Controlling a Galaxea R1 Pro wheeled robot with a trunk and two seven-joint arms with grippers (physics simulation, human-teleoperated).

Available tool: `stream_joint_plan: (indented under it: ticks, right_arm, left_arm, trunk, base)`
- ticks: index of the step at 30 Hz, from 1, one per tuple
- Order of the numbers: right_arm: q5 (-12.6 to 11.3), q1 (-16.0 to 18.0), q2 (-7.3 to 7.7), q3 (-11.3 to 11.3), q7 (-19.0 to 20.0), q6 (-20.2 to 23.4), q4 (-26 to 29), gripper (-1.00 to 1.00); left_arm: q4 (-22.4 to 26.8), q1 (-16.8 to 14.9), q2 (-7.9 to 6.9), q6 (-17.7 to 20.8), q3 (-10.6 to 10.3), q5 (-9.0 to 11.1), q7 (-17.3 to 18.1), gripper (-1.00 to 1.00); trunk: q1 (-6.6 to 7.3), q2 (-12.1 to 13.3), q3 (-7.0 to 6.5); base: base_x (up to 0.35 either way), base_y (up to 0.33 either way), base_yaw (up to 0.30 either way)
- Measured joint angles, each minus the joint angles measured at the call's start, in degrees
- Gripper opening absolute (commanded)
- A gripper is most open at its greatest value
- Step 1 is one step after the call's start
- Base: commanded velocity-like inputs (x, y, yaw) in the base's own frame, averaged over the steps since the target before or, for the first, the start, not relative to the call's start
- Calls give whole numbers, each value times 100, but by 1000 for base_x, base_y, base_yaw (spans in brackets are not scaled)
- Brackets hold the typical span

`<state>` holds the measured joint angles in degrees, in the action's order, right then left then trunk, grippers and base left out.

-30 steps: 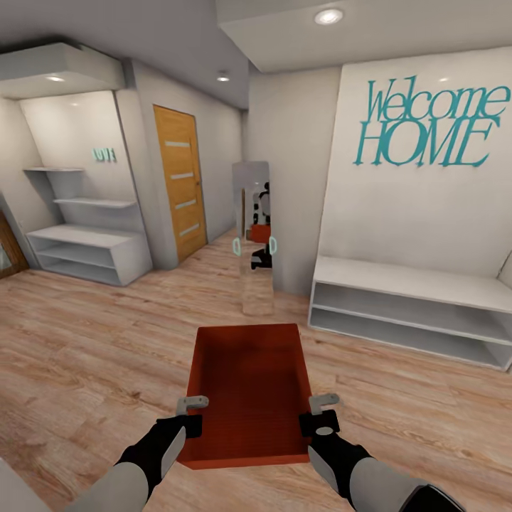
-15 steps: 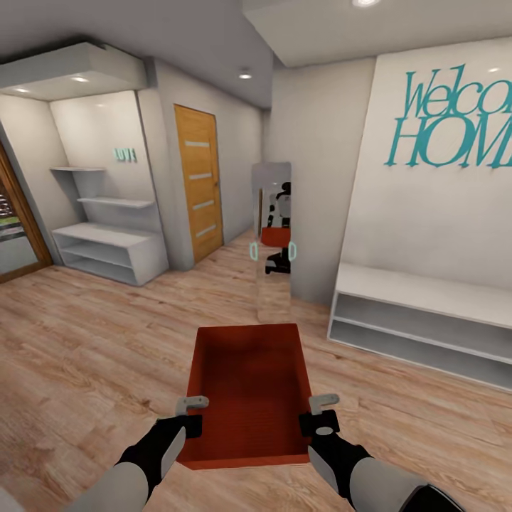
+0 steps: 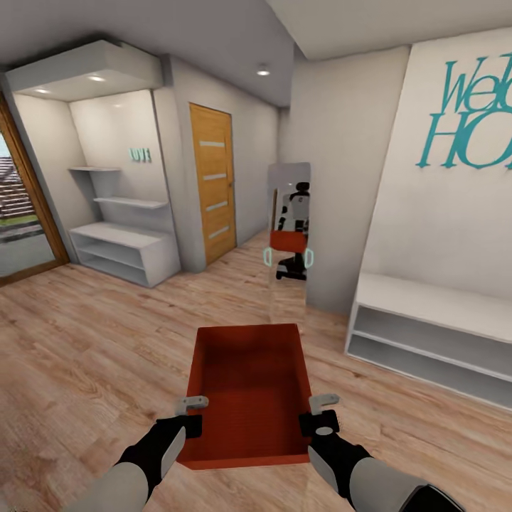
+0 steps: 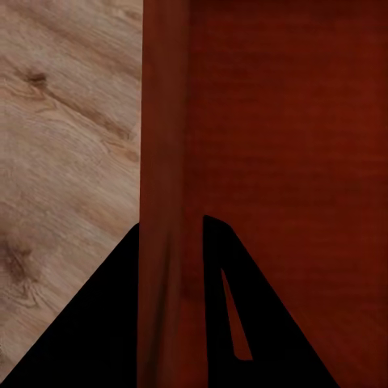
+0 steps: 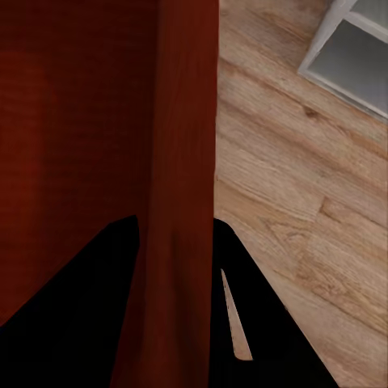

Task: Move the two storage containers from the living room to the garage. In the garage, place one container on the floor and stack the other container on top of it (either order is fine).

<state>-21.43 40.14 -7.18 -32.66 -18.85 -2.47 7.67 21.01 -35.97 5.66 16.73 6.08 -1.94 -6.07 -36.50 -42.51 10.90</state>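
Note:
I hold one orange-red storage container (image 3: 249, 384) level in front of me, above a light wood-plank floor (image 3: 85, 355). My left gripper (image 3: 190, 414) is shut on its left wall, and my right gripper (image 3: 321, 412) is shut on its right wall. In the left wrist view the ribbed wall (image 4: 166, 121) runs between the fingers of the left gripper (image 4: 171, 234). The right wrist view shows the other wall (image 5: 187, 121) pinched the same way by the right gripper (image 5: 176, 230). The garage is out of view.
A tall mirror (image 3: 288, 213) stands ahead and reflects me with the bin. Left of it is a honey wood door (image 3: 213, 185) in a corridor. White shelves (image 3: 121, 249) stand at the left, a white bench (image 3: 434, 334) at the right, and a glass door (image 3: 21, 206) at the far left.
The camera has turned left, so the mirror, door and wall lettering sit further right and the glass door has come into view. The container and both grippers hold the same pose.

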Motion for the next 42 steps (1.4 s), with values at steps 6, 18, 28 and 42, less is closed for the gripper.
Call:
stream_joint_plan:
  ticks: [6, 18, 28, 42]
  right_arm:
    - [1, 0, 0, 2, -1, -4, 0, -100]
    - [0, 0, 0, 0, -1, 0, 1, -100]
    - [0, -1, 0, 1, -1, -2, 1, -100]
    - [-1, -1, 1, -1, 0, 0, 1, -100]
  left_arm:
    - [4, 0, 0, 0, -2, 0, 0, -100]
    - [-2, -1, 0, -1, -1, 2, 0, -100]
    - [0, -1, 0, -1, -1, 1, 0, -100]
    - [-1, -1, 1, -1, 1, -1, 0, -100]
  trunk:
    - [0, 0, 0]
    - [0, 0, 0]
    - [0, 0, 0]
    - [0, 0, 0]
  base:
    - [322, 0, 268]
    - [322, 0, 155]
    - [322, 0, 1]
    - [322, 0, 4]
